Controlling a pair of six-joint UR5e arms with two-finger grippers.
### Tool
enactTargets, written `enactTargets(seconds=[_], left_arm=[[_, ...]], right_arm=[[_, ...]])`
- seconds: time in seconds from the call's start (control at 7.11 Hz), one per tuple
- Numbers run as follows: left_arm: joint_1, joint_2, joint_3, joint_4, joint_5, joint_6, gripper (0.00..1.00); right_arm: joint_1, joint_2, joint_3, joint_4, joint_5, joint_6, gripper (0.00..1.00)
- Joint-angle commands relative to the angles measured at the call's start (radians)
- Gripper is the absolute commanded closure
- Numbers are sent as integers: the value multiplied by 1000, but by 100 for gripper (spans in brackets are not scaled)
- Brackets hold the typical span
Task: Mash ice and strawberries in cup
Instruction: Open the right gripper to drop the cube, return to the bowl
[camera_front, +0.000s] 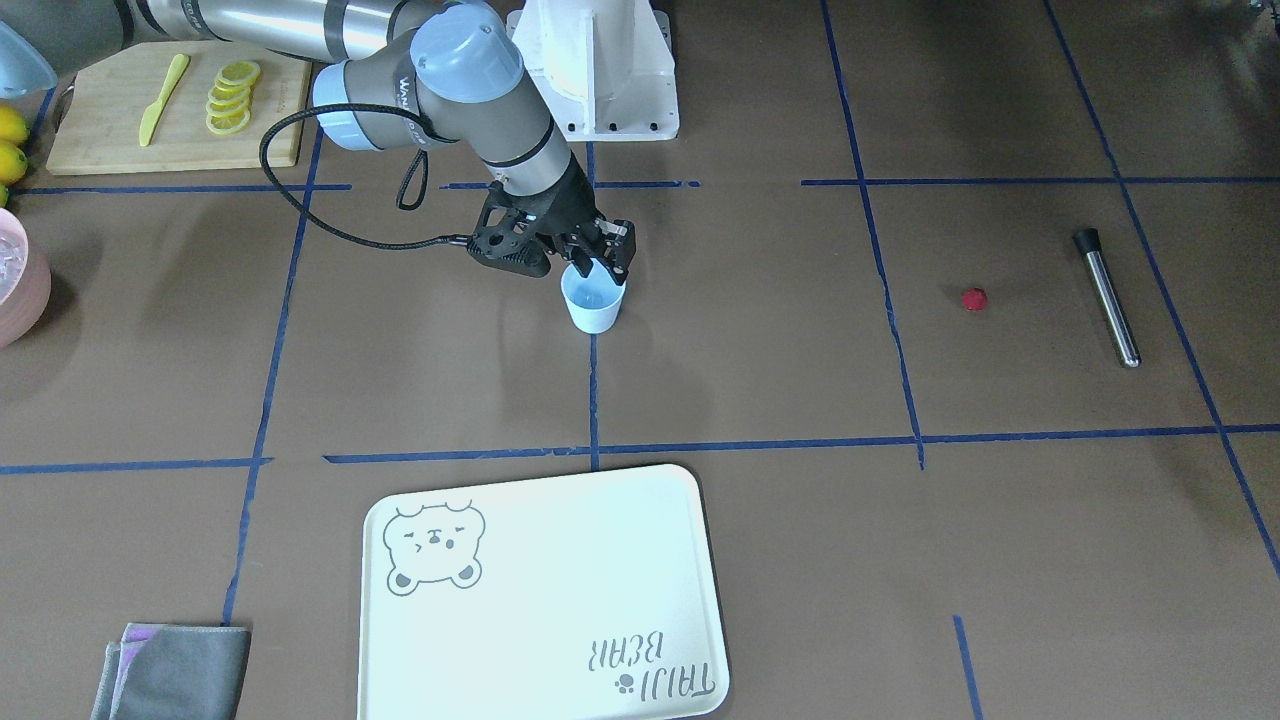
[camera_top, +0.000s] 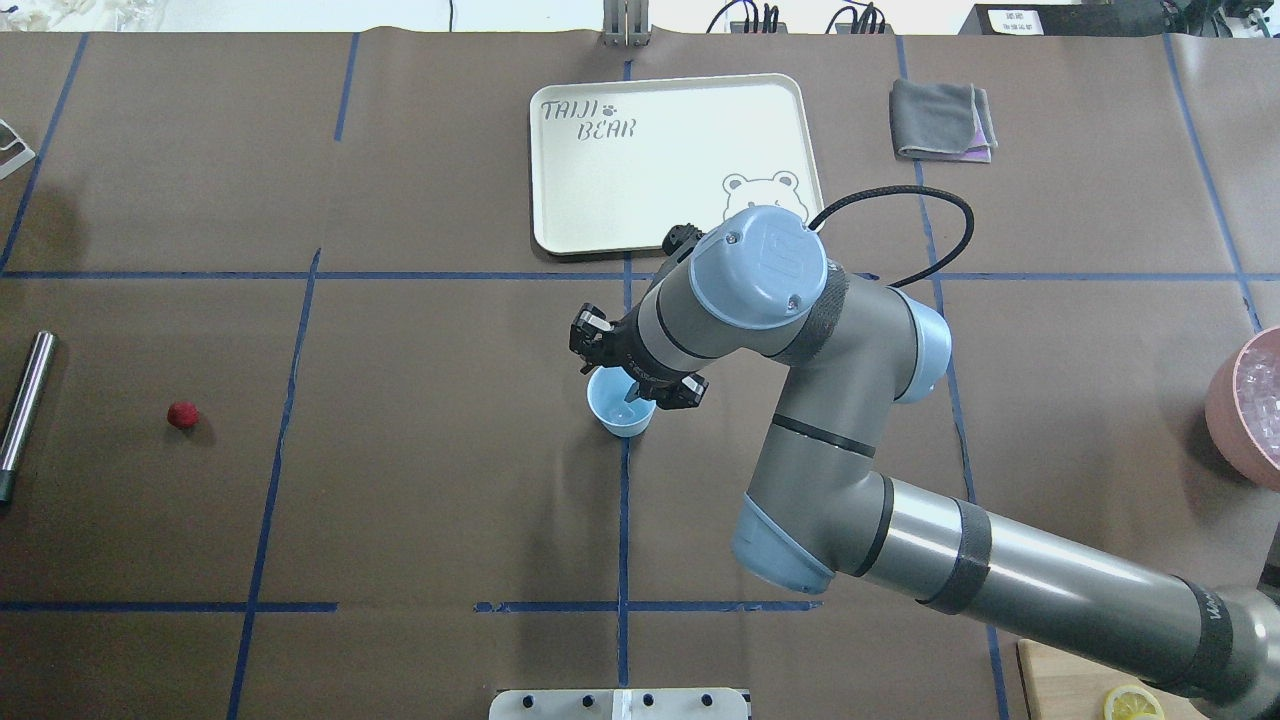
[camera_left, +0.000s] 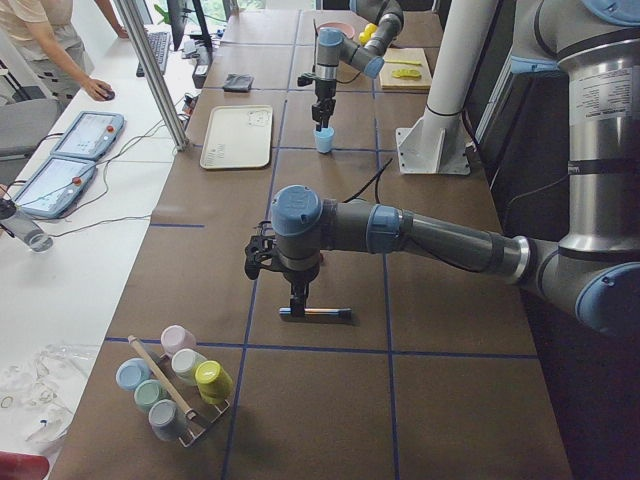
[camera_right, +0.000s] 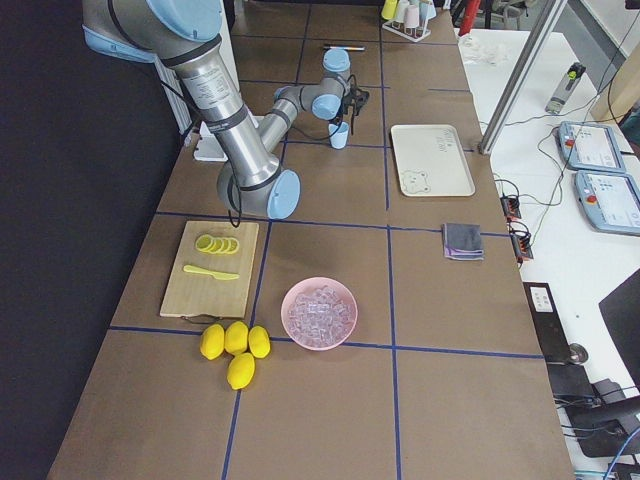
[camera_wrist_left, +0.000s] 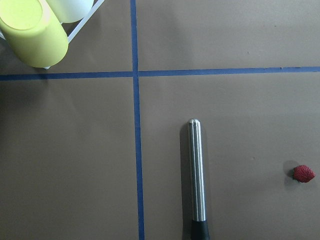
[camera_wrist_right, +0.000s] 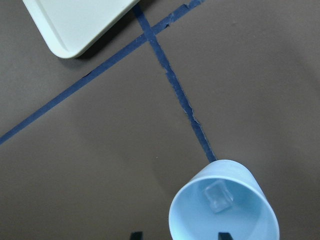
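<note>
1. The tray (camera_top: 680, 170), beyond the right end effector (camera_front: 598, 268), read "TAIJI BEAR".
2. The cup (camera_front: 593, 305) stood directly beneath that end effector, whose fingers were half open and empty.
3. The steel muddler (camera_wrist_left: 196, 170) lay flat under the left end effector (camera_left: 299, 296), whose opening I could not tell.
4. The strawberry (camera_wrist_left: 303, 173) lay beside the muddler, nearer the right arm.
5. 1 ice cube (camera_wrist_right: 217, 196) sat in the cup.

Left tool (camera_left: 299, 300): too small in the side view, so its jaws' stance could not be told.
Right tool (camera_wrist_right: 177, 236): only two dark tips poked in at the bottom edge.
Cup (camera_wrist_right: 245, 215): its near rim was clipped by that same edge.
Pink bowl (camera_top: 1218, 410): it ran off the overhead view's right edge.
Metal rod (camera_wrist_left: 196, 170): its dark end was cut off at the bottom.
</note>
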Motion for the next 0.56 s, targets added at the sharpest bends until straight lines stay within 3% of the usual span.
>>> enactTargets(seconds=[0.0, 0.14, 0.42], left_arm=[[0, 0, 1, -2, 0, -1, 0], [0, -2, 1, 0, 0, -1, 0], [0, -3, -1, -2, 0, -1, 0]], right_arm=[[64, -34, 37, 0, 34, -7, 36], [163, -139, 109, 1, 113, -36, 36], [356, -377, 248, 1, 263, -293, 31]])
